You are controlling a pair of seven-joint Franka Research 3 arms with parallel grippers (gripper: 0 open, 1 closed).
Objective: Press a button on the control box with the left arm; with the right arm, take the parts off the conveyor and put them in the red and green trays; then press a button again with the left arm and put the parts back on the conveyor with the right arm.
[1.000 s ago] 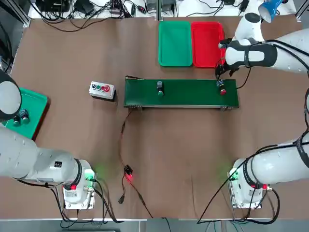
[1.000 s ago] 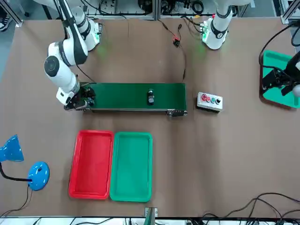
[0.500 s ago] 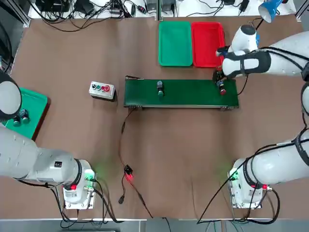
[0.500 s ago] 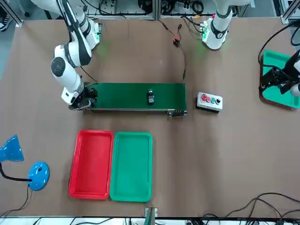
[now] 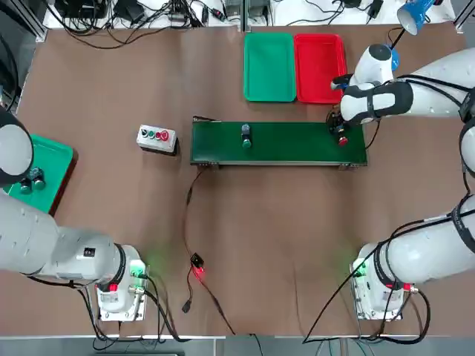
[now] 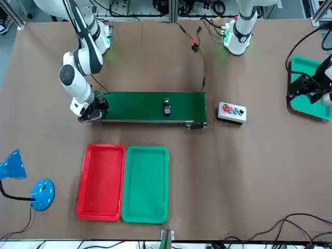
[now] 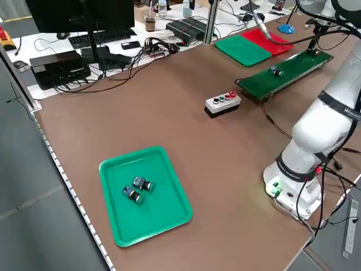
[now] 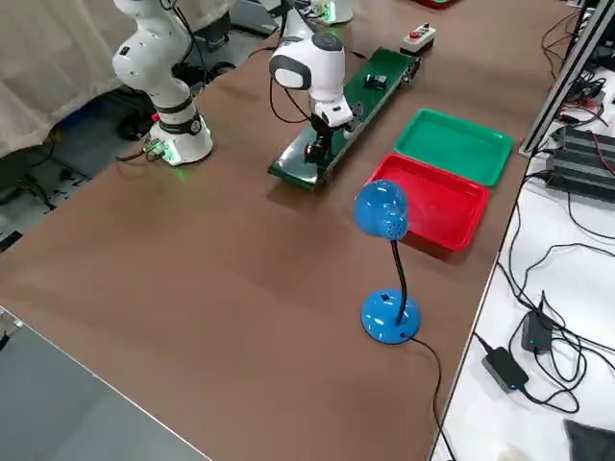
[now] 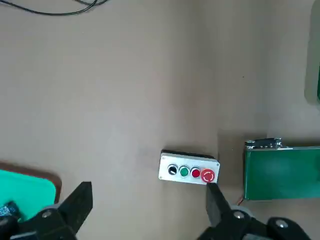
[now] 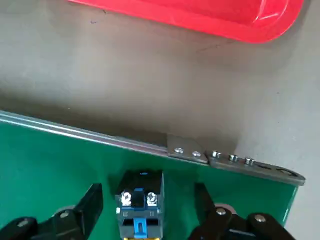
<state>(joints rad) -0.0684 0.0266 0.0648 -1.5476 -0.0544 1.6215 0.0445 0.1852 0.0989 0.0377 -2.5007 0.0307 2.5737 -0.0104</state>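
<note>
Across the table's middle lies the conveyor point(image 5: 297, 143), centrally placed, presumably so the right arm can serve both far trays. At its right end, the right gripper point(image 10: 149, 202) straddles the red-button part point(image 10: 141, 205), fingers spread and clear of both sides, apparently aligned for pickup. The left gripper point(image 9: 150, 197) waits, spread, at far left.

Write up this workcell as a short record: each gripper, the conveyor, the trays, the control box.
right gripper: over the conveyor's right end, fingers apart either side of a part
left gripper: parked above the left side of the table, open
conveyor: two parts on it
red tray: empty
green tray beside it: empty
left-hand green tray: two parts
control box: left of conveyor, untouched
</note>
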